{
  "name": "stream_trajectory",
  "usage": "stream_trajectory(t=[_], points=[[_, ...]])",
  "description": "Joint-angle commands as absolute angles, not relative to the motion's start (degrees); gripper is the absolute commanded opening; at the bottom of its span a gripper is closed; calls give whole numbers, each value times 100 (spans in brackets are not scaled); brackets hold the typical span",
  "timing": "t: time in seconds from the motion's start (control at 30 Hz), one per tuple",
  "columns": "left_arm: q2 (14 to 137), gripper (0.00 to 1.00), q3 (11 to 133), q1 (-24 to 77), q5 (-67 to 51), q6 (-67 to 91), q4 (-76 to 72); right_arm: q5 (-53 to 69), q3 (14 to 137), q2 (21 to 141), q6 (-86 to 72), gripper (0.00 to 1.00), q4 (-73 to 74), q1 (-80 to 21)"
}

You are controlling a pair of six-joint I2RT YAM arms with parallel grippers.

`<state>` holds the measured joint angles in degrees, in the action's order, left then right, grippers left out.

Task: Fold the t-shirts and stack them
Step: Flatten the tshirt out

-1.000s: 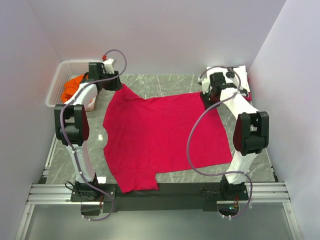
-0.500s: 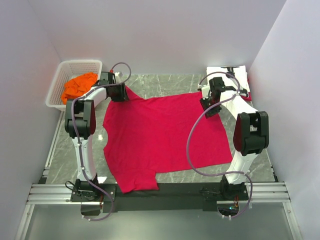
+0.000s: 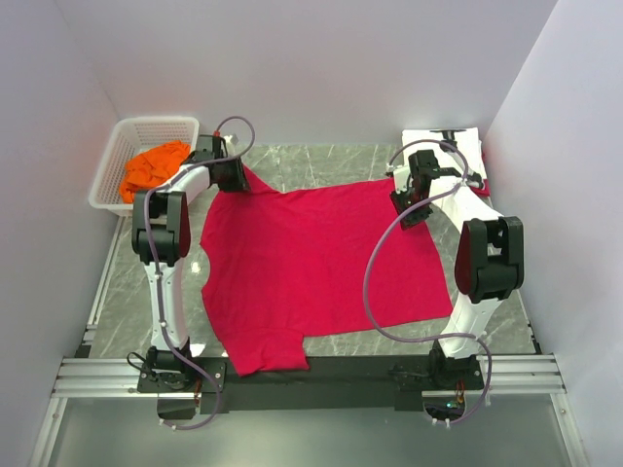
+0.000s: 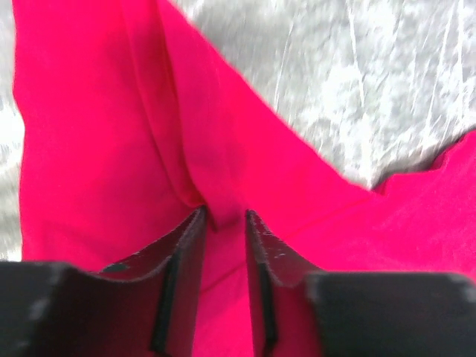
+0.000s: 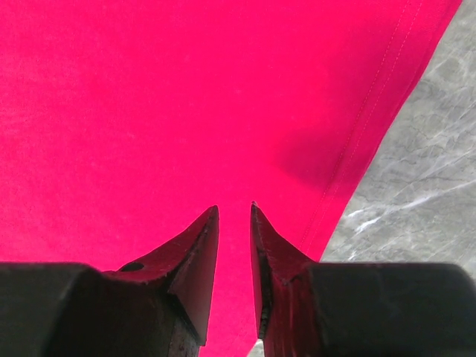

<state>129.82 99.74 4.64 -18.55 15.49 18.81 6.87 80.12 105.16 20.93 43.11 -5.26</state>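
Observation:
The crimson-red t-shirt (image 3: 311, 263) lies spread flat on the grey table. My left gripper (image 3: 232, 177) is at its far left sleeve; in the left wrist view the jaws (image 4: 224, 216) are closing on a fold of red t-shirt (image 4: 89, 134). My right gripper (image 3: 402, 209) is at the far right hem corner; its narrow jaws (image 5: 234, 208) hover above the red fabric (image 5: 149, 97) beside the stitched hem. The orange t-shirt (image 3: 151, 165) lies crumpled in the basket. The white t-shirt (image 3: 458, 136) lies at the far right, partly behind my right arm.
The white lattice basket (image 3: 156, 122) stands at the far left corner against the wall. Walls close in the table on the left, back and right. Grey marble table (image 3: 321, 161) shows beyond the red shirt's far edge.
My left gripper came down onto the red shirt's far sleeve. My right gripper moved a little nearer along the shirt's right hem. The shirt has stayed flat.

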Motion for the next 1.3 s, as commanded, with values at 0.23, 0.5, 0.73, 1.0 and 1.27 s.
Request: stream_trajectory(t=[0.23,0.5,0.73,1.0,1.27], points=[[13218,1,10792,624,-1986,1442,1828,685,7954,10301,2188,30,4210,-457],[13868,24,11853,887,-2513,1081,1081,800,7945,10283,2136,29,4315,-448],[13793,57,12394,826,-2549,897,1257,861,7919,10117,2197,29,4508,-457],[11182,48,9486,404,-2374,64,2433,1071,7603,10028,2505,27,4781,-448],[9993,38,7209,202,-1855,-659,3269,1397,7471,10326,2435,22,4773,-483]])
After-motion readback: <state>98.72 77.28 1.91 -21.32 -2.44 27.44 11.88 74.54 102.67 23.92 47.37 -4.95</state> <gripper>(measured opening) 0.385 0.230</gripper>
